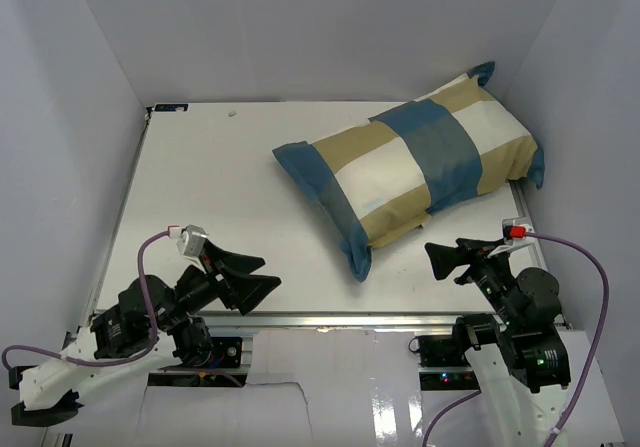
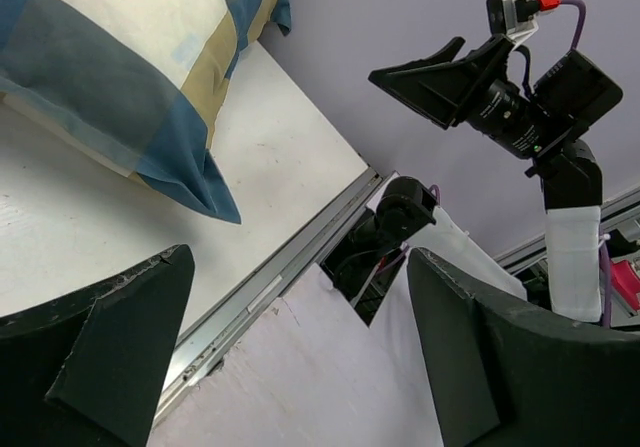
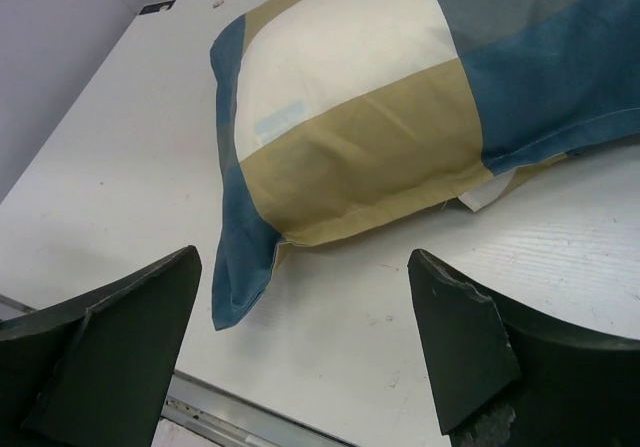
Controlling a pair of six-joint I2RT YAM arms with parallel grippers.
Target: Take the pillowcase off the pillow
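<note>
**Both grippers standing wide at the near edge; covered pillow lying far right**

The left gripper (image 1: 268, 272) is hovering over the table (image 1: 200, 167) near its near-left corner, jaws spread wide and holding nothing, pointing toward the middle. A broad stretch of white tabletop is lying between it and the pillowcase (image 1: 410, 167), which is well apart from it.

The pillowcase is resting diagonally across the far-right part of the table, plump, with the pillow filling it and hidden inside. Its blue near-left corner (image 3: 235, 287) is pointing down toward the middle of the near edge. Its far-right corners are reaching close to the table's right edge by the side wall (image 1: 590, 117).

The right gripper (image 1: 438, 260) is hovering near the near-right corner, jaws also wide and holding nothing, facing the pillowcase's long near edge, close but not touching.
</note>
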